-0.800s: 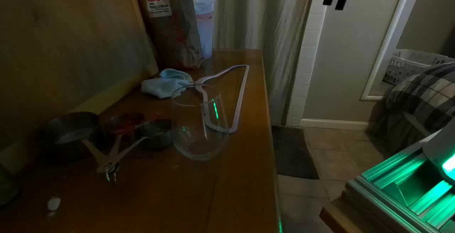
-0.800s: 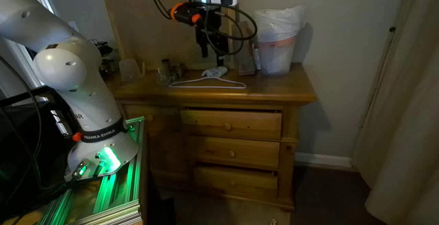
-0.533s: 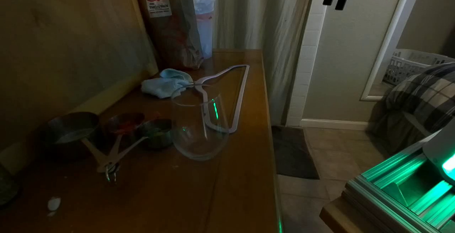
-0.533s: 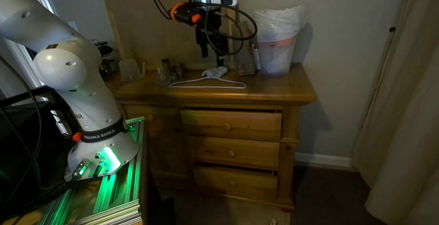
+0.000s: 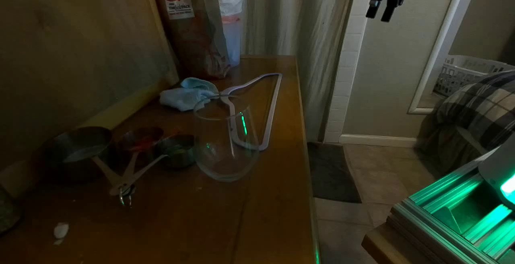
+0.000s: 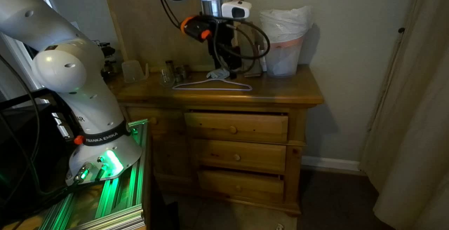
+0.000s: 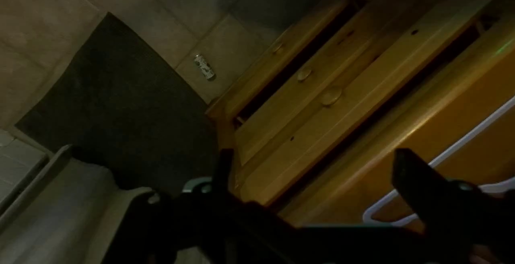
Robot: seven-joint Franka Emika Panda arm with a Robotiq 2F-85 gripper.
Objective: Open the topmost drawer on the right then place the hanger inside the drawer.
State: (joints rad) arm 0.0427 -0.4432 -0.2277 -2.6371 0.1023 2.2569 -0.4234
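Note:
The pale lilac hanger (image 5: 270,115) lies flat on the wooden dresser top near its front edge, in both exterior views (image 6: 210,89). Part of it shows in the wrist view (image 7: 470,134), behind one finger. The top right drawer (image 6: 207,124) has a round knob (image 6: 233,129) and is slightly ajar, with a dark gap above its front. This drawer crosses the middle of the wrist view (image 7: 350,111). My gripper (image 7: 314,153) is open and empty, its fingers wide apart. It hangs in the air above the dresser's front side, apart from hanger and drawer, in an exterior view (image 5: 379,16).
A clear glass (image 5: 225,151), measuring cups (image 5: 128,175) and a light blue cloth (image 5: 189,94) sit on the dresser. A paper bag (image 5: 193,34) and a lined bin (image 6: 284,54) stand at its far end. The bottom drawer (image 6: 242,186) is also ajar.
My gripper has moved down and, in an exterior view, a little to the right, tilting slightly. The hanger and the drawers have not moved.

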